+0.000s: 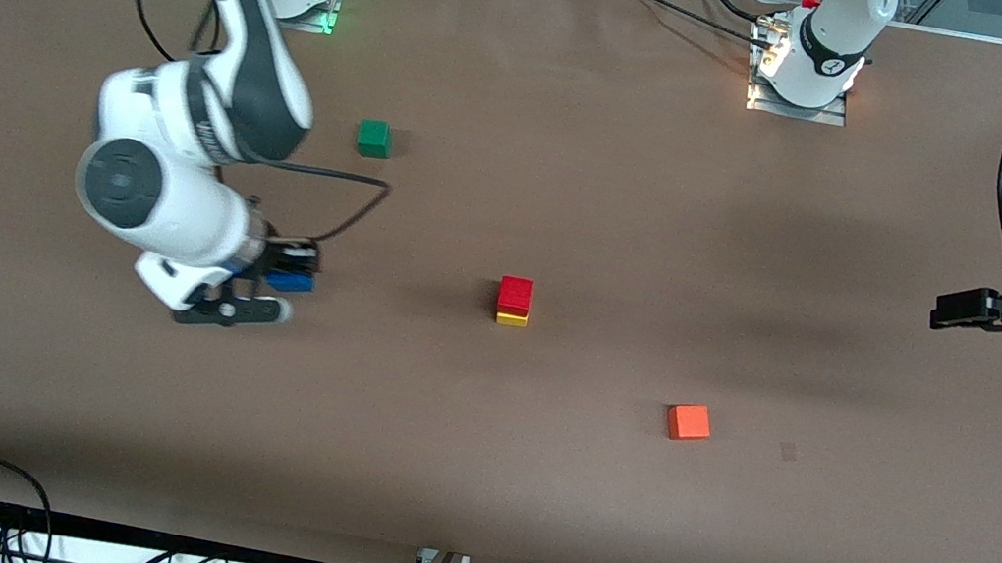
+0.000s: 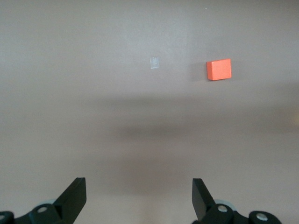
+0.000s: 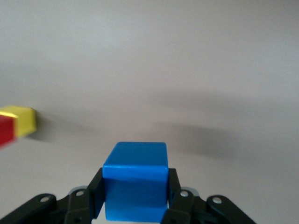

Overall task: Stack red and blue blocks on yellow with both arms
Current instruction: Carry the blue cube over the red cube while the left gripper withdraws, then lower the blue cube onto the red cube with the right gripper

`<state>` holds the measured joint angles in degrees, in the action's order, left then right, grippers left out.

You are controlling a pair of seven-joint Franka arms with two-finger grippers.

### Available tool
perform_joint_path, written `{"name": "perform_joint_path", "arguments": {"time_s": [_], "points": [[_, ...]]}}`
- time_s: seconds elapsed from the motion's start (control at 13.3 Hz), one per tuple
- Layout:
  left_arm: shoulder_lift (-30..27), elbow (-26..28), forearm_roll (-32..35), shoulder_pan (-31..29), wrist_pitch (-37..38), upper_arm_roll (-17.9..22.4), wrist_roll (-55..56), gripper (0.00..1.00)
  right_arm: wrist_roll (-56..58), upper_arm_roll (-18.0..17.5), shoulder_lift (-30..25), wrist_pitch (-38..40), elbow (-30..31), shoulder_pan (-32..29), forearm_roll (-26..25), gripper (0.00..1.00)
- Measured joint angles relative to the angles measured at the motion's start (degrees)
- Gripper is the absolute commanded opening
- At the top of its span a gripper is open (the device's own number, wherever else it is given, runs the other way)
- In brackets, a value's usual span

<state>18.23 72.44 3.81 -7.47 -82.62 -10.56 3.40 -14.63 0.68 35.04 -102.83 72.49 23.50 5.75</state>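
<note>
A green cube (image 1: 373, 138) and an orange cube (image 1: 689, 422) sit apart on the table (image 1: 530, 485), nothing blocking. The right gripper (image 1: 288, 275) squeezes the blue cube (image 3: 135, 186) between its fingers. The left gripper (image 2: 139, 198) waits, wide open and holding nothing. The red cube (image 1: 515, 295) sits on the yellow cube (image 1: 511, 319), mid-table.

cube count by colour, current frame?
red cube: 1, on the yellow
yellow cube: 1
blue cube: 1, in the right claw
green cube: 1
orange cube: 1
Total: 5
</note>
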Motion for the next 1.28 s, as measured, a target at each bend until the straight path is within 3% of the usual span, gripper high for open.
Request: {"name": "perform_joint_path", "arguments": {"time_s": [0.23,0.38,0.68,1.28], "points": [[-6.80,9.96,-0.30,0.13,-3.34,-0.11,0.01,1.00,-13.54,-1.13,5.85,-1.02,-7.75,6.82,0.05,0.20],[-8.66,12.70,-0.48,0.13,-4.17,-0.08,0.01,1.00,-20.99,-1.83,7.68,-3.66,-9.62,10.43,0.05,0.20],[-8.83,13.61,-2.04,-0.29,-4.82,0.47,0.02,1.00,-28.13,-2.00,9.37,-7.98,-10.01,15.30,0.05,0.20],[-8.73,13.80,-2.25,-2.99,-5.12,0.54,-0.36,1.00,-29.05,-1.92,12.96,-11.88,-10.10,18.06,-1.32,0.20]]}}
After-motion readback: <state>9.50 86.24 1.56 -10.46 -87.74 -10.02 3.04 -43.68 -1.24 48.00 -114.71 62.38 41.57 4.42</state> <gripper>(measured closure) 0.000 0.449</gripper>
